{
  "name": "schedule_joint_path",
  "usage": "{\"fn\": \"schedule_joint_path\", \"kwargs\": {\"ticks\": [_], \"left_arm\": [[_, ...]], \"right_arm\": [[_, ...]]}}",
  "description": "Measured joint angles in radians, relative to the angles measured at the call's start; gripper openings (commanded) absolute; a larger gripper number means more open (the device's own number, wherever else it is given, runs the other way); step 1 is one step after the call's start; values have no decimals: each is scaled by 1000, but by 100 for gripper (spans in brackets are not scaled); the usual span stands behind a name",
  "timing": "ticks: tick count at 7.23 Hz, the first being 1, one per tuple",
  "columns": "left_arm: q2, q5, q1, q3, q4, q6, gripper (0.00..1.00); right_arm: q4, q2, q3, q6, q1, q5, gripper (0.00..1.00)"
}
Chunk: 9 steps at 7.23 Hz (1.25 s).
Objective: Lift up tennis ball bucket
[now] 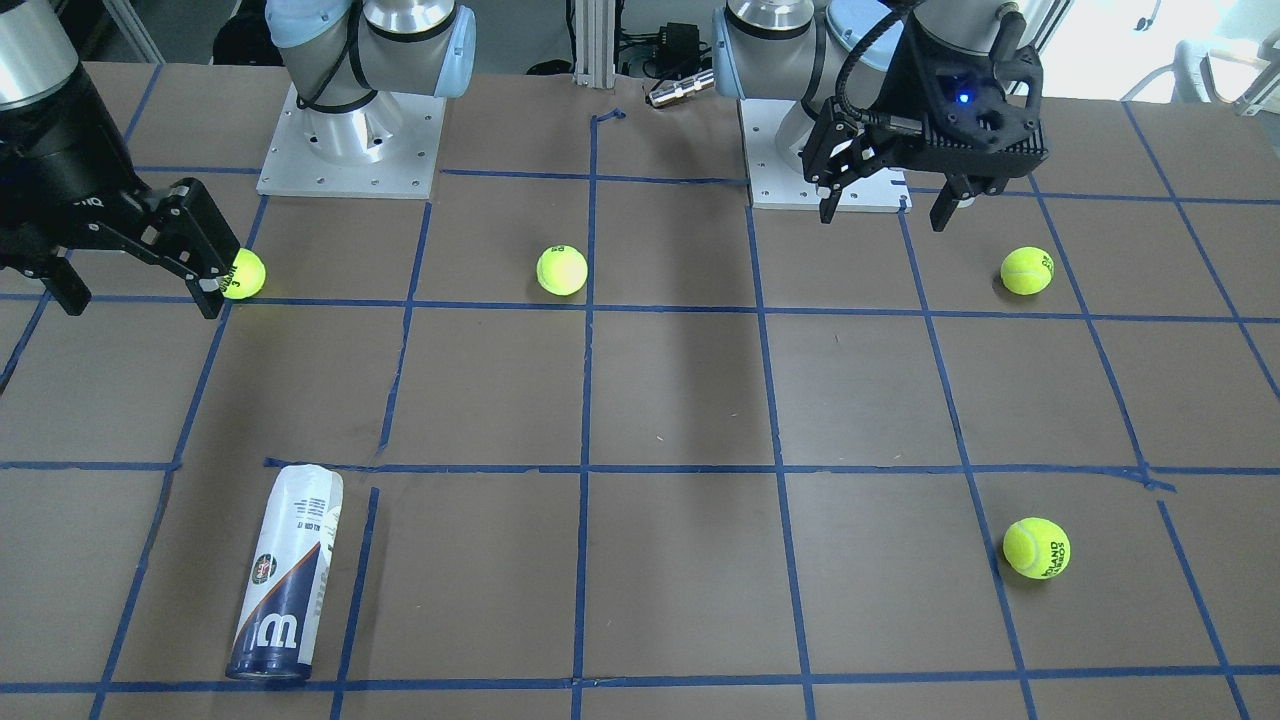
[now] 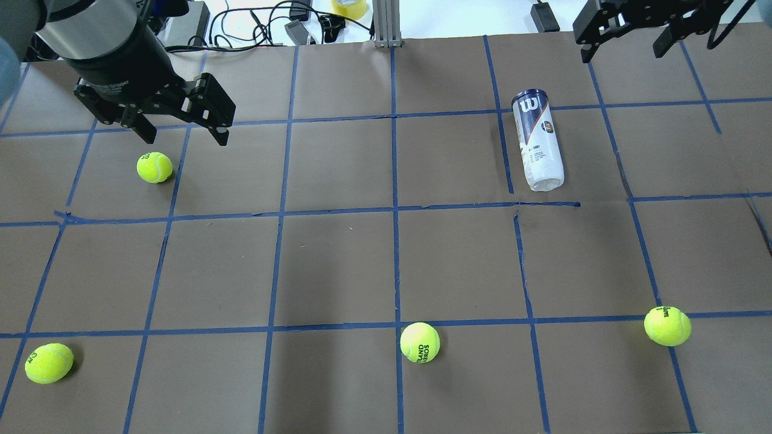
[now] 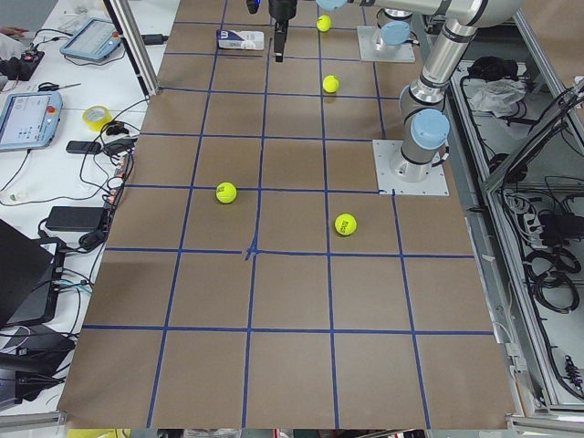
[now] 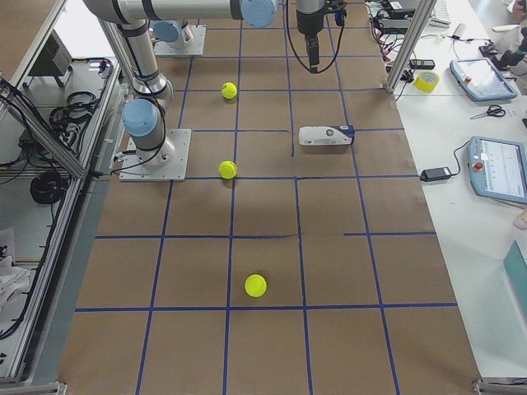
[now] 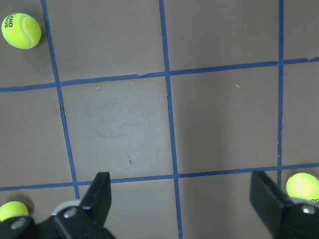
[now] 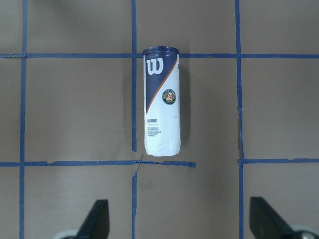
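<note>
The tennis ball bucket (image 2: 537, 140) is a white and navy tube with a "W" logo. It lies on its side on the brown table, on the far right in the overhead view. It also shows in the front view (image 1: 285, 575) and the right wrist view (image 6: 161, 102). My right gripper (image 2: 621, 53) is open and empty, raised above the table. In its wrist view the gripper (image 6: 179, 209) stands apart from the tube's white end. My left gripper (image 2: 184, 135) is open and empty, far from the tube, above bare table.
Several loose yellow-green tennis balls lie around: one near the front left (image 2: 49, 363), one at front middle (image 2: 420, 342), one at front right (image 2: 667, 326). Blue tape lines grid the table (image 2: 338, 265). Cables and a tape roll (image 2: 348, 7) lie beyond the far edge.
</note>
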Motion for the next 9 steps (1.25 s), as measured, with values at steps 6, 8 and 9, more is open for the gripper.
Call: {"fn": "schedule_joint_path", "kwargs": {"ticks": [6,8,9], "left_arm": [[1,4,5,-5,-2,0,100],[1,3,5,-5,-1,0,100],[1,2,5,-5,-1,0,100]], "right_arm": [[0,-3,1,1,0,-1,100],[0,-5,1,2,1,5,100],[-1,-5,0,4,3,20,100]]}}
